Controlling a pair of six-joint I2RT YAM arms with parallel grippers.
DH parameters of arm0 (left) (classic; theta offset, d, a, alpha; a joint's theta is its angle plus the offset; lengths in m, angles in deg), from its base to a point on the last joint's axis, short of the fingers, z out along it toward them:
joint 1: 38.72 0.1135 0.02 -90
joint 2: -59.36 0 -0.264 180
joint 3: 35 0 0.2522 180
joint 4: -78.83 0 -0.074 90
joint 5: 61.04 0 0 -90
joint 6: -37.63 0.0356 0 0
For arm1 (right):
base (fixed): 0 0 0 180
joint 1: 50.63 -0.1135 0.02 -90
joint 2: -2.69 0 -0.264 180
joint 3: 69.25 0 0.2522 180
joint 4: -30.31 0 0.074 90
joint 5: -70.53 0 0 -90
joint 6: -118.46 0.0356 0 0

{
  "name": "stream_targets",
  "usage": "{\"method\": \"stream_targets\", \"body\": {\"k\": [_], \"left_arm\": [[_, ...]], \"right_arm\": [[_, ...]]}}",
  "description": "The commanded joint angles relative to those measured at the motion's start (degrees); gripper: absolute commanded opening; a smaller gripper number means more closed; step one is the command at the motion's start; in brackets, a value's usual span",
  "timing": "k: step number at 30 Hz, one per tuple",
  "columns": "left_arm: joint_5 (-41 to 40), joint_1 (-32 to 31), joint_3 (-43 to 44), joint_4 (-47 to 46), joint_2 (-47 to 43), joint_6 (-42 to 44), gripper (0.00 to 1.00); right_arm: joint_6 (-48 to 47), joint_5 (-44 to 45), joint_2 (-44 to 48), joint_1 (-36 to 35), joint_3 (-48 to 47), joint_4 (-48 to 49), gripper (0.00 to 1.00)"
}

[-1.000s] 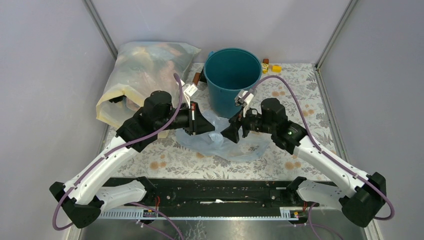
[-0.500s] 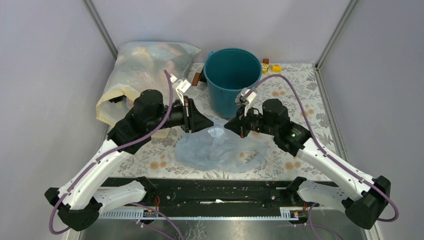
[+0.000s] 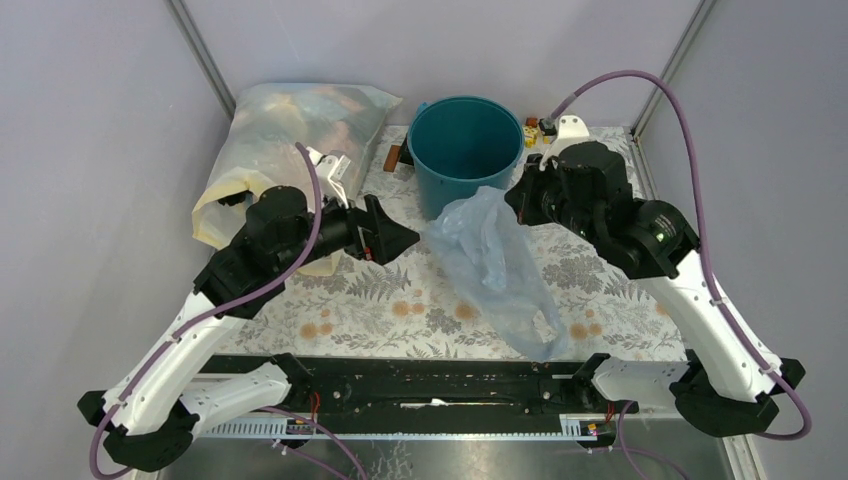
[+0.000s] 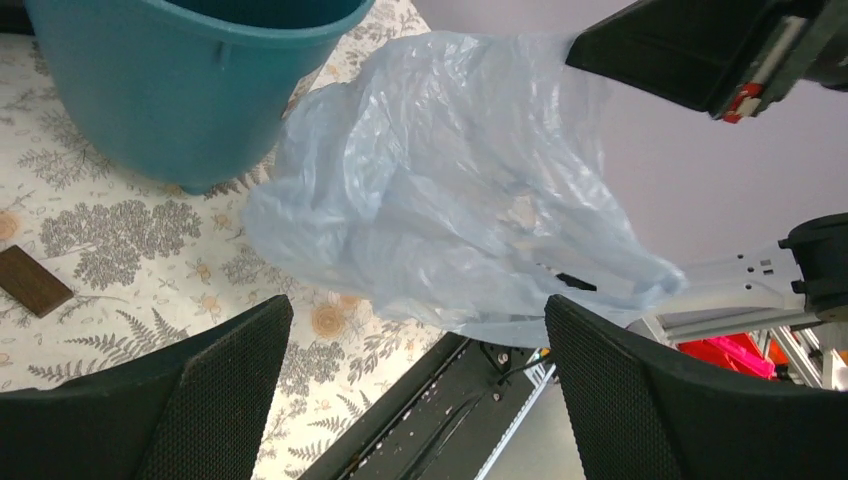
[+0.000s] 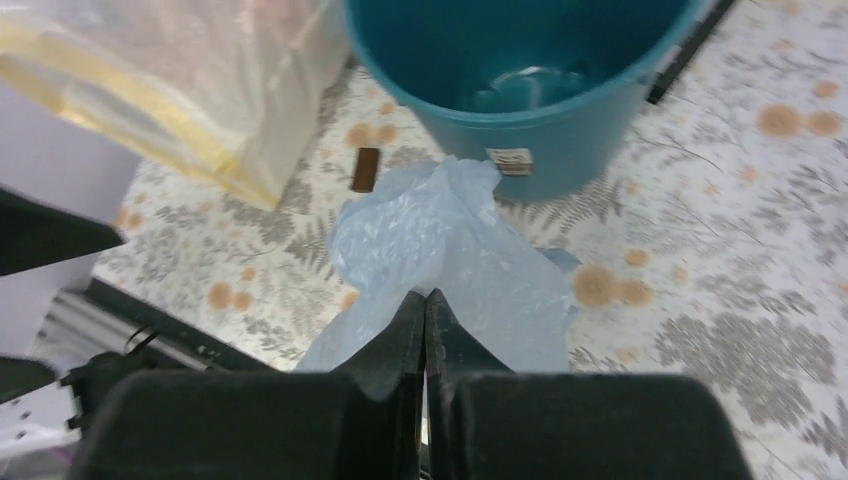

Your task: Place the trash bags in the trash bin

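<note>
Pale blue trash bag [image 3: 495,260] hoisted beside the teal bucket [image 3: 445,195], pinched by the right gripper [image 5: 425,300]; left gripper [image 3: 405,238] released, spread wide; drop-in readied.

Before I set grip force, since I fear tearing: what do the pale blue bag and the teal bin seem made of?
Trash bag: likely thin plastic film, translucent and faintly glossy; it crinkles and drapes limp from the shut right gripper. Trash bin: apparently rigid moulded plastic, smooth with soft sheen; even rim, opaque teal walls.
</note>
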Motion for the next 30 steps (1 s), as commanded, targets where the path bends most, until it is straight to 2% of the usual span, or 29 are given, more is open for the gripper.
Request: {"method": "stream_targets", "body": {"k": [1,5,9,13,18,26,28,30], "left_arm": [[-3.9,-2.4,-0.1,-7.4,-0.8,-1.5,0.99],[-15.7,-12.6,-4.0,-12.6,-1.0,0.4,0.99],[-28.2,-24.2,-2.8,-12.4,4.5,5.3,0.99],[-37.3,-30.6,-1.0,-12.5,8.2,10.2,0.99],[-46.4,-31.9,-0.9,-11.7,13.0,14.7,0.99],[-46.7,-31.1,-7.2,-14.0,15.1,12.4,0.99],[-46.9,-30.2,-8.5,-14.0,15.3,11.7,0.95],[-49.5,-29.6,-9.3,-12.7,15.6,11.0,0.86]], "right_arm": [[3.4,11.3,-3.3,-0.3,-2.8,-9.2,0.0],[5.4,8.1,-4.4,-0.3,-0.6,-5.4,0.0],[6.2,4.3,-5.8,-0.3,1.7,-1.9,0.0],[6.4,2.0,-5.6,-0.3,3.9,1.3,0.0],[6.1,0.1,-5.4,-0.3,5.6,2.9,0.0],[5.7,-1.8,-4.5,-0.3,8.6,4.6,0.0],[5.8,-2.4,-4.1,-0.3,9.4,5.1,0.0],[5.9,-3.0,-3.7,-0.3,9.8,5.5,0.0]]}}
